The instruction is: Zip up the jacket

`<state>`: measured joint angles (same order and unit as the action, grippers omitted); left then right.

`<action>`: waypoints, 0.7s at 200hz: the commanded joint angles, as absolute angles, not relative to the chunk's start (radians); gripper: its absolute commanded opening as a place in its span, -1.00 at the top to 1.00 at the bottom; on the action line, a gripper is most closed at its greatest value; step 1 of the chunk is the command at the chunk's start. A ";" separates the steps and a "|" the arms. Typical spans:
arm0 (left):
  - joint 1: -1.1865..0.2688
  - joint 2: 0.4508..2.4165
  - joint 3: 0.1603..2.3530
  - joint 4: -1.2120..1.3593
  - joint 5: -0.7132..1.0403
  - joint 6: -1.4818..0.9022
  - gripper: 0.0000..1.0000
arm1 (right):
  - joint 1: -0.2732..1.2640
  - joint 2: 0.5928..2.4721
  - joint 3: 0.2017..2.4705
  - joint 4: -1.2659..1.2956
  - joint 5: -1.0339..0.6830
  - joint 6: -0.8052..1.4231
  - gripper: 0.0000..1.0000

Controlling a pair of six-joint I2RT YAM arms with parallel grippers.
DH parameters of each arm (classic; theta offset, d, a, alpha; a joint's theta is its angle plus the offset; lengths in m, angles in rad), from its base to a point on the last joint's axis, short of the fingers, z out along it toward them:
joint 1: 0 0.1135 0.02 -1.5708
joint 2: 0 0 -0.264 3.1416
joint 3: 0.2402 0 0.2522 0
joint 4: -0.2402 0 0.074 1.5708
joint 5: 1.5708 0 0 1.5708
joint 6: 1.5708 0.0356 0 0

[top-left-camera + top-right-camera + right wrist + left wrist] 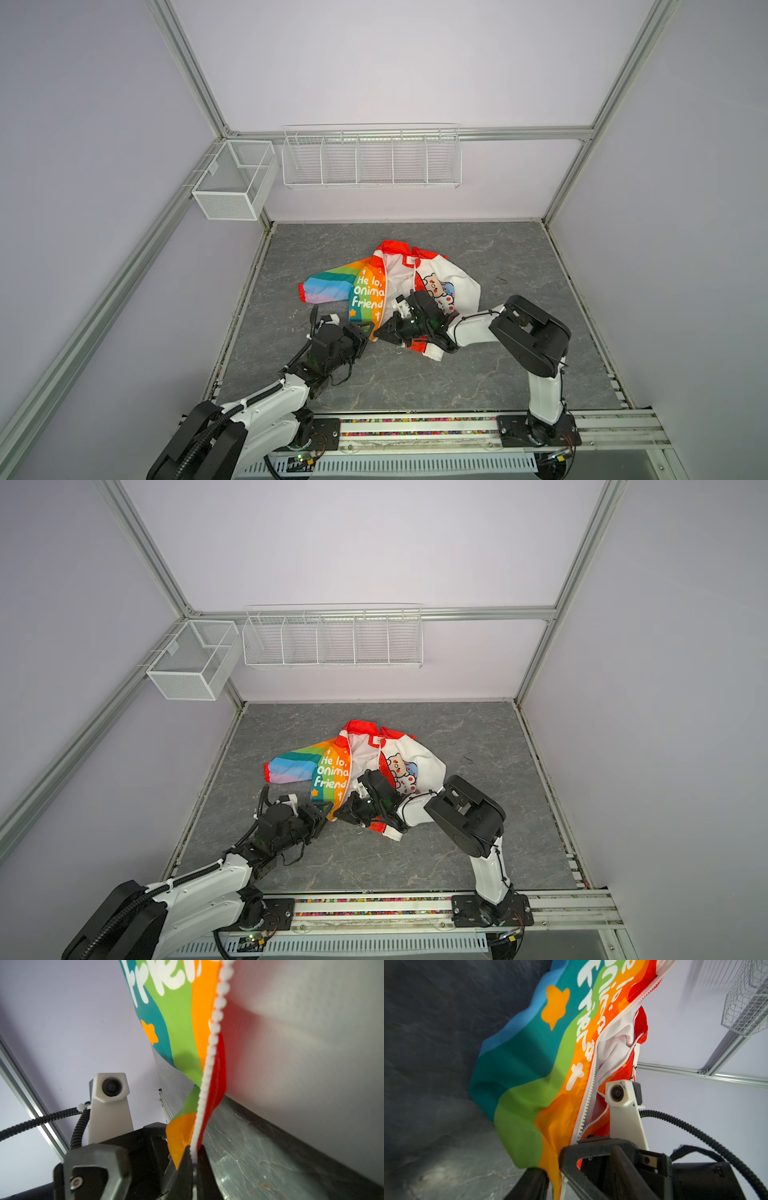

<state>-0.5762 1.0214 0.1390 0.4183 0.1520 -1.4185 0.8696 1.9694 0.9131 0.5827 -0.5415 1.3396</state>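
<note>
Grey marbled bench [415, 395] with lilac walls behind carries everything. The right gripper [192, 1153] has its jaws closed tight on the white zipper [216, 1016], pinching the toothed edge at the jacket's lower hem, with orange fabric on one side of the teeth and red on the other. The left gripper [554, 1167] sits just beside it at the same hem. Its two fingers [581, 1169] stand either side of the orange front panel, and I cannot tell whether they pinch the cloth or merely bracket it. Above them the two zipper halves run apart, with white lining showing between.

In both top views the jacket [368, 291] lies around the middle of the bench, front open. Its red hood [395, 247] points to the far edge and its rainbow sleeve [328, 282] toward the left edge. The hem is lifted at both grippers, toward the near edge. On the back wall hangs a wire rack [370, 160], and on the left wall a mesh basket [232, 178].
</note>
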 commanded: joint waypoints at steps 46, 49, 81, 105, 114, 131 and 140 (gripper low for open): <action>-0.575 1.028 0.163 0.377 0.166 -1.404 0.79 | 0.854 1.927 0.890 0.608 -0.552 1.368 0.86; -0.575 1.028 0.163 0.375 0.166 -1.404 0.83 | 0.854 1.927 0.890 0.609 -0.552 1.368 0.86; -0.575 1.037 0.166 0.373 0.179 -1.404 1.00 | 0.847 1.930 0.891 0.604 -0.549 1.365 0.56; -0.575 1.046 0.175 0.364 0.206 -1.398 1.00 | 0.837 1.939 0.902 0.602 -0.548 1.364 0.37; -0.575 1.052 0.177 0.362 0.218 -1.394 1.00 | 0.836 1.945 0.909 0.602 -0.548 1.361 0.34; -0.575 1.062 0.175 0.368 0.233 -1.390 1.00 | 0.830 1.958 0.922 0.597 -0.543 1.359 0.41; -0.576 1.065 0.175 0.372 0.239 -1.388 1.00 | 0.826 1.964 0.928 0.590 -0.543 1.355 0.46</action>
